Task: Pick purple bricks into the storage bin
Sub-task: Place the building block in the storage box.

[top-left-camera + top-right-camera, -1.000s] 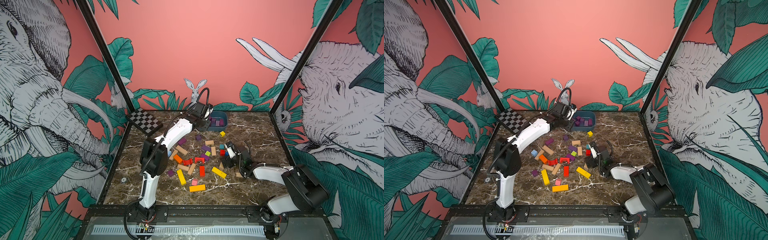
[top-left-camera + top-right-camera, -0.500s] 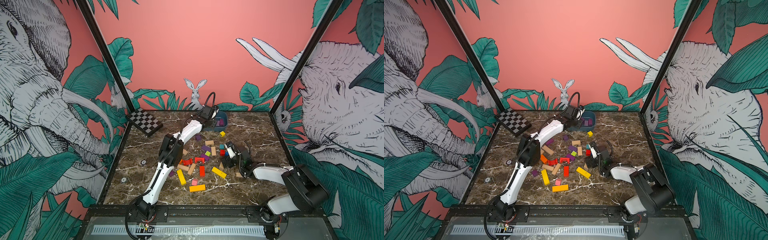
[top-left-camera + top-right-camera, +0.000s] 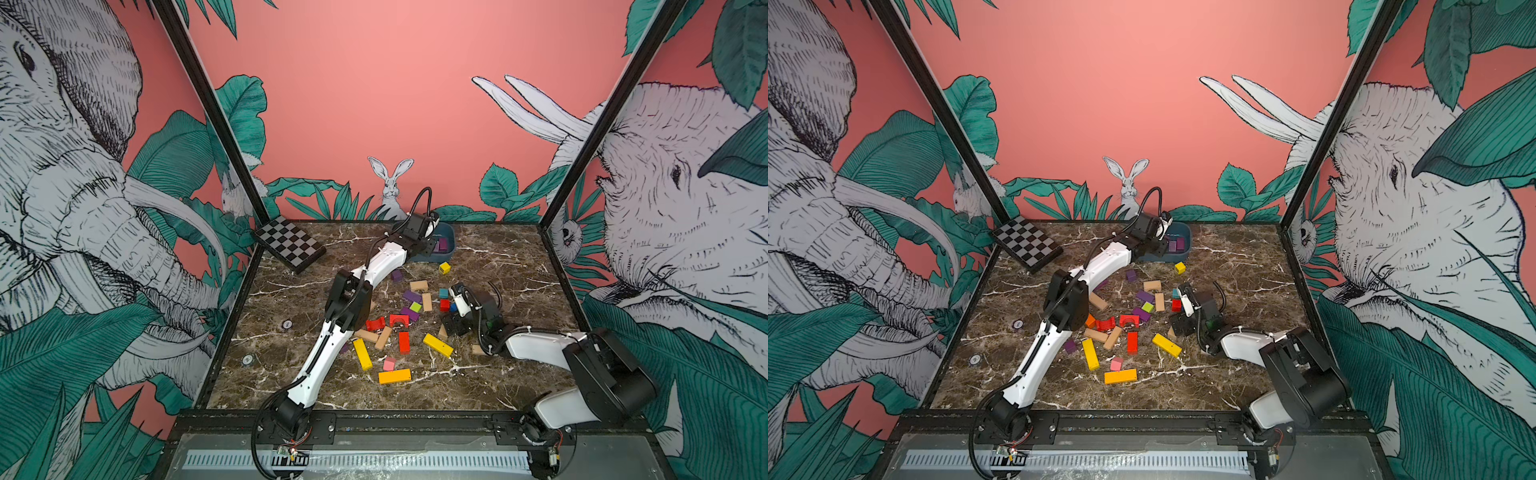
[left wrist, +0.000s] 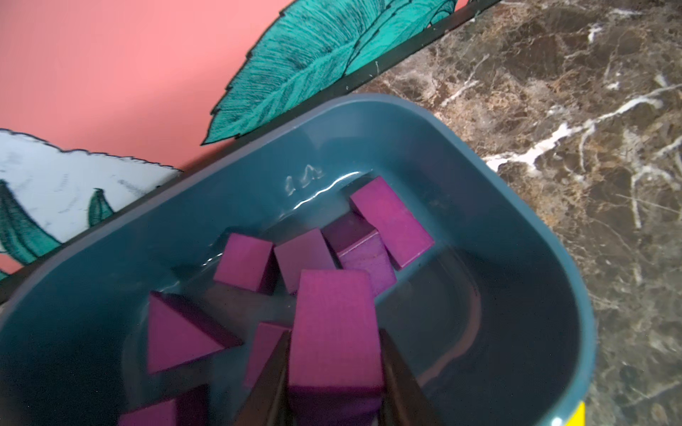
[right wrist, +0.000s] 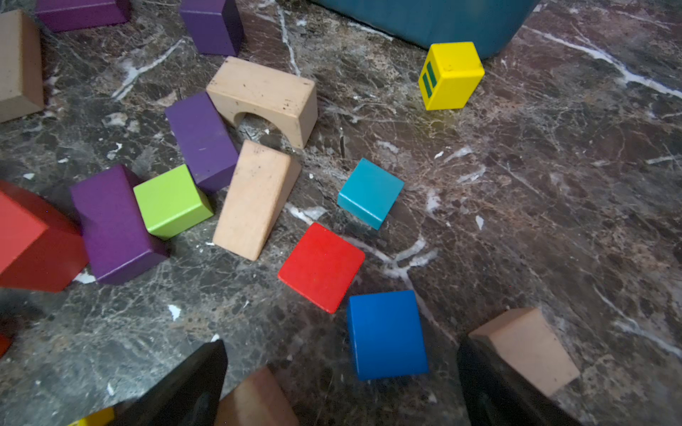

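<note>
**Left wrist view: purple bar over the bin, not yet let go**

Left hand (image 4: 334, 372) is closed narrow on a purple bar (image 4: 334, 324), jaws pinching its two long sides. The bar hangs inside the rim of the storage bin (image 4: 424, 147), which sits at the far edge of the bench (image 3: 498, 291), about midway along. Right hand (image 5: 343, 354) stands wide and empty, low over the scatter mid-bench.

Risks, as I judge them:
- Bar looks to be above the heap, not down on the bin floor. Let go here, it may strike a brick below and tumble, perhaps out over the low wall.
- Left arm lies stretched across the scatter. A low pull-back could sweep blocks about.
- Nearest the right hand's jaws are a blue cube (image 5: 385, 332) and a tan wedge (image 5: 527, 350), neither wanted. Closing here takes the wrong colour.
- Green cube (image 5: 171, 201) sits against two loose purple bricks (image 5: 201, 140). A grasp there may drag it along.

Bin contents: purple only, about seven pieces, among them a triangle (image 4: 177, 332), a cube (image 4: 245, 265) and a flat bar (image 4: 391, 221) toward the far wall. Yellow cube (image 3: 444, 267) stands on the bench just beside the bin, outside it.
</note>
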